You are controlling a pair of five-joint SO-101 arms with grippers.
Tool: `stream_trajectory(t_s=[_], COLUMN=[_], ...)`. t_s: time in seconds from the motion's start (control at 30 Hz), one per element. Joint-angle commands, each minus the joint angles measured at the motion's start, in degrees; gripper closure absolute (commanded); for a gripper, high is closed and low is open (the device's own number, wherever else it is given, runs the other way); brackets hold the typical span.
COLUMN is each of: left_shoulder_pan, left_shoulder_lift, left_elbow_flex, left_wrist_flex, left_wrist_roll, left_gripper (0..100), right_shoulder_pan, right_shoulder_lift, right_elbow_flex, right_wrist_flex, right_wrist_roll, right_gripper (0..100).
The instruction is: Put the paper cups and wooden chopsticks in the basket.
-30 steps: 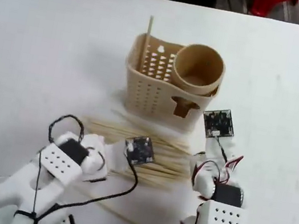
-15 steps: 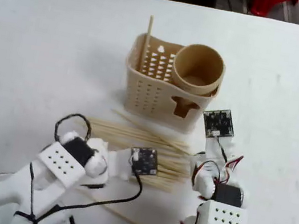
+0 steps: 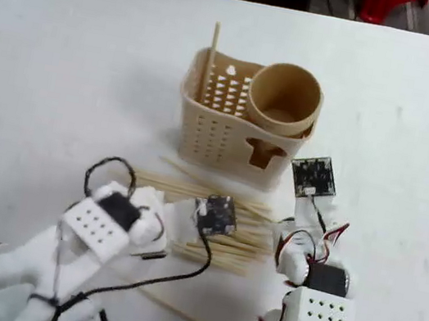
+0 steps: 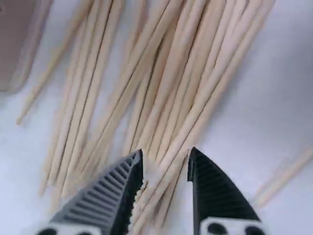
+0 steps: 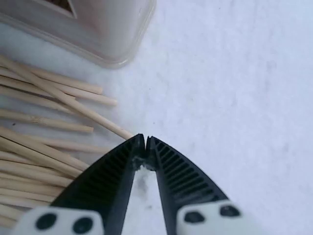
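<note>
Chopsticks [image 3: 162, 185] lie in a loose pile on the counter [image 3: 66, 59] in front of the basket [image 3: 211, 135], which holds a paper cup [image 3: 284, 98] and one upright stick [image 3: 213, 48]. The left arm stretches low over the pile. The left pincer [image 4: 165, 155] is released, jaws parted astride a few sticks. The right arm points toward the basket, with the right pincer [image 5: 145, 142] clenched on nothing, just beside the stick ends.

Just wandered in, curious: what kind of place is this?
Probably a robotics lab: two small arms with exposed wiring at a white table, practising on a basket and loose chopsticks.
</note>
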Motion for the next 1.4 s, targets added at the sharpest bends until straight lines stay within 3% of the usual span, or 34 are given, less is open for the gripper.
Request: stream_trajectory(t_s=[0.0,0.17,0.37,0.8,1.07,1.37], left_shoulder_pan=[0.0,-0.1,-0.1,-0.2,-0.2,-0.2], left_shoulder_lift=[10.7,26.2,29.3,16.7,4.3,4.1], left_elbow_flex=[-8.4,-14.3,-17.6,-10.5,-9.5,-6.1], left_wrist_flex=[-1.0,-4.4,-1.8,-2.5,4.0,-0.8], left_wrist_roll=[1.7,1.6,0.4,-2.1,-1.8,-2.0], left_gripper=[83,85,97,97,88,88], right_shoulder_pan=[0.3,0.3,0.3,0.3,0.3,0.2], right_shoulder_lift=[-0.7,-0.7,-0.7,-0.7,-0.7,-0.7], right_elbow_flex=[-0.4,-0.4,-0.4,-0.4,-0.4,-0.4], right_wrist_flex=[-0.8,-0.8,-0.8,-0.8,-0.8,-0.8], right_wrist_roll=[-0.6,-0.6,-0.5,-0.5,-0.5,-0.4], right_gripper=[98.1,98.1,98.1,98.1,98.1,98.1])
